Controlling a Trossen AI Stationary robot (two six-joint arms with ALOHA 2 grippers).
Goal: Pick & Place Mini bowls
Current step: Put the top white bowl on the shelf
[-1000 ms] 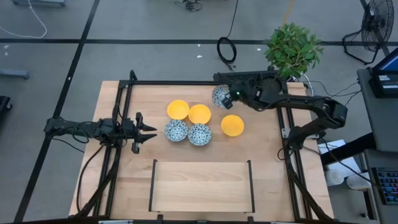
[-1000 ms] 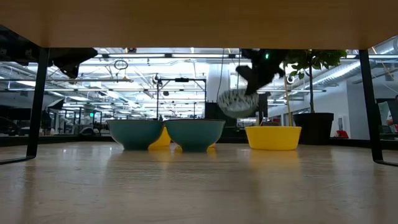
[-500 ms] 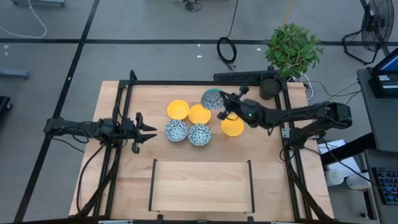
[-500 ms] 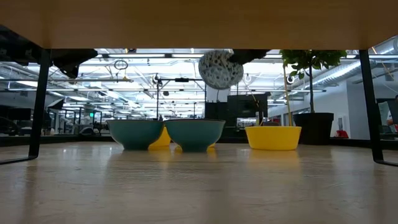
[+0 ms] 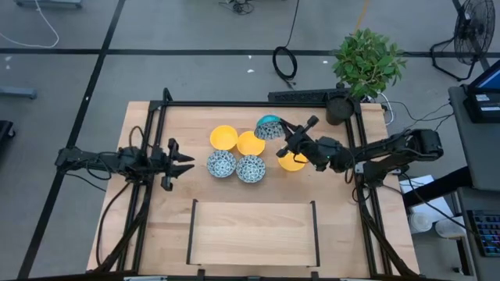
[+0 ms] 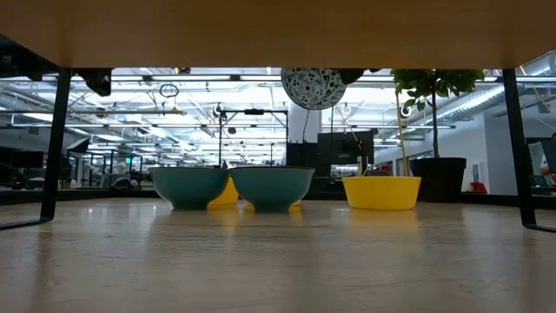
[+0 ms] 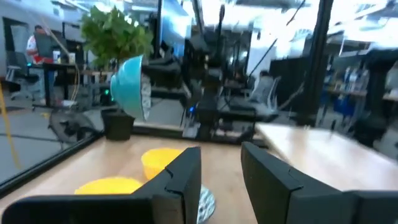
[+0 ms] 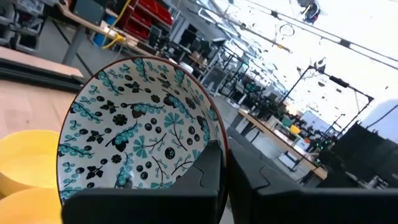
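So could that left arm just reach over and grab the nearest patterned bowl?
Probably yes. The left gripper sits open, facing the patterned bowl with only bare table between them; the right gripper is off holding another bowl aloft.

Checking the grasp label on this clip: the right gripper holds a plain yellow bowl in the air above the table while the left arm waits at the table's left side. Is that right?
Not quite. The right gripper is shut on a patterned bowl, white with a blue pattern, not a plain yellow one; the right wrist view shows this. The bowl is in the air, and the left gripper waits at the table's left side, as you said.
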